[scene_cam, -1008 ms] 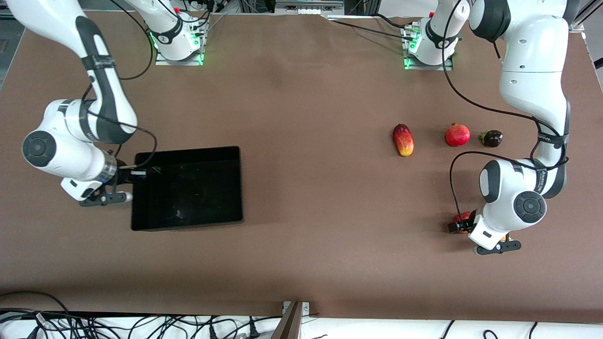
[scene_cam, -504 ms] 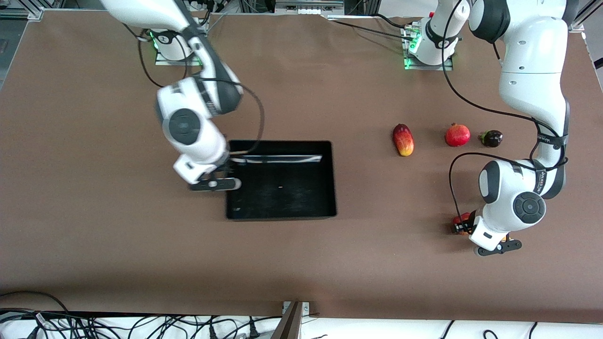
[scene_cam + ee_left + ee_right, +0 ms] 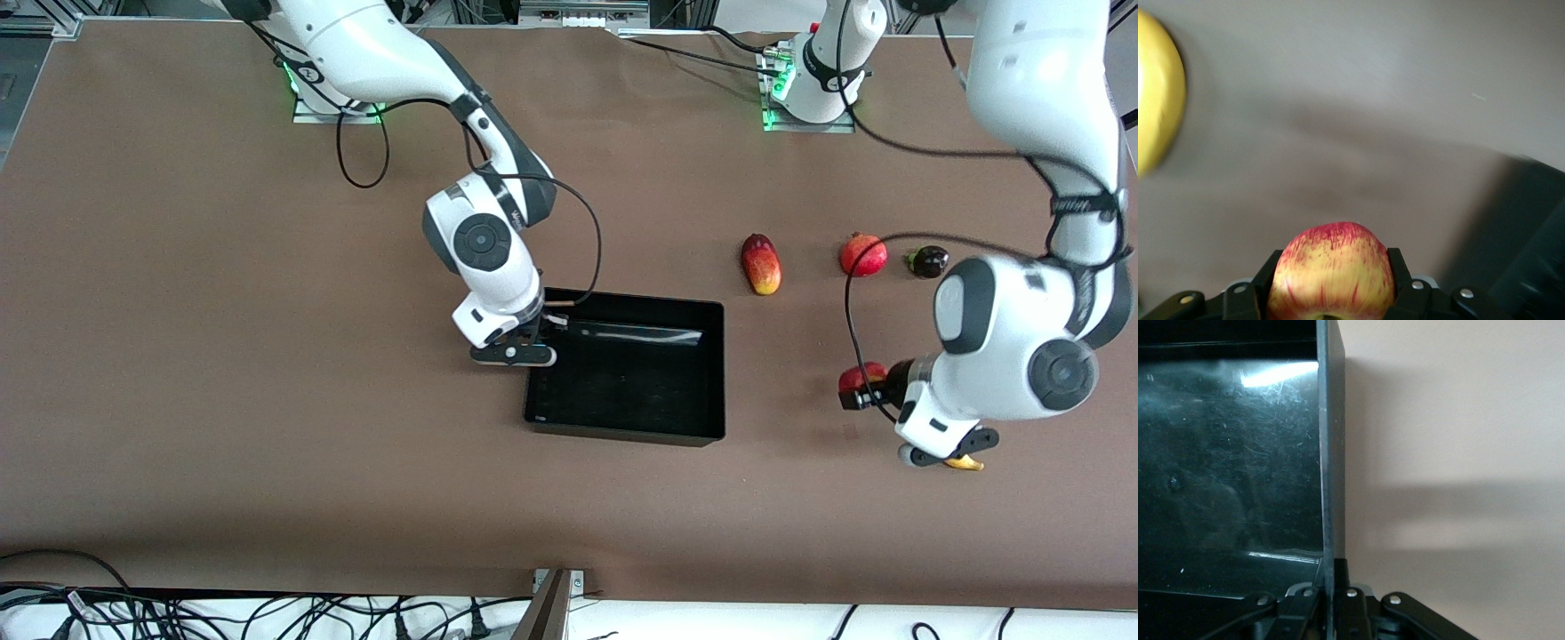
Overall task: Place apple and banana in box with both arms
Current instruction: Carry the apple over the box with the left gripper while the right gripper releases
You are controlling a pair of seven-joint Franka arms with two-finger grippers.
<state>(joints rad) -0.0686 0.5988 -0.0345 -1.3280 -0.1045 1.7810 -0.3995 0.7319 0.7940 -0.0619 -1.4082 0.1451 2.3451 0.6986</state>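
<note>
Brown table, box (image 3: 693,373) mid-table with right gripper (image 3: 540,342) pinching its stiff, glossy wall. Left gripper (image 3: 861,394) has the apple (image 3: 859,376) clamped round the middle, lifted; looks light, hard, maybe slick. Banana (image 3: 966,463) lies under that wrist.

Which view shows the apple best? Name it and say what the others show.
The left wrist view: the apple fills the foreground, red streaks on yellow, clamped in the left gripper. The front view shows only a small red part of it beside the arm. The right wrist view shows none of it, only the box.
</note>
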